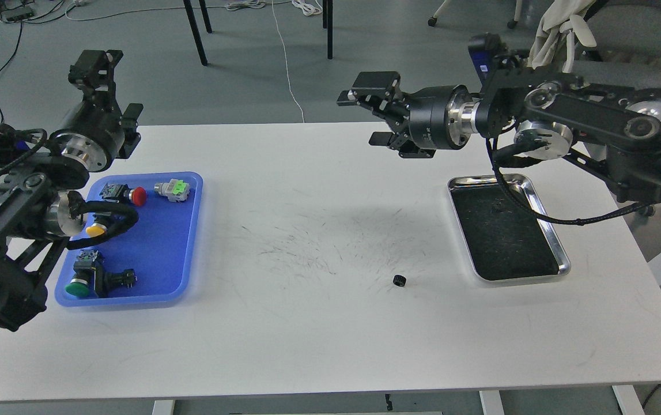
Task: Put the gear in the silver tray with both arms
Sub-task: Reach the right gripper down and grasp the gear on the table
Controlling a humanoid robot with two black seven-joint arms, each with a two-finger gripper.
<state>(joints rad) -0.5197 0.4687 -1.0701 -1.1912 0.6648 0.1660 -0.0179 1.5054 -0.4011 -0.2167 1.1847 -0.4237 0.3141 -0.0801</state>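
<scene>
- the task looks not started in its main part: the gear (399, 280) lies on the white table (318, 334), free, and no gripper touches it.
- the silver tray (561, 253) stands at the right side of the table, near the gear but apart from it; on its dark bottom only a tiny speck shows, too small to tell what it is.
- what is left, as a judgement: to reach the gear, to grip it, to carry it over the rim and to put it down inside the tray.
- the right gripper (371, 118) hangs above the far part of the table, pointing to the left, with its fingers spread apart and nothing between them; it is well apart from the gear.
- the left gripper (112, 83) is raised at the far left, over the back end of the blue tray (189, 253); its fingers seem apart and empty.
- the gear is small, black and round, with a ribbed side, like a short cylinder; it sits among thin dark scratch marks.
- so small a piece will probably need a narrow and exact pinch.
</scene>
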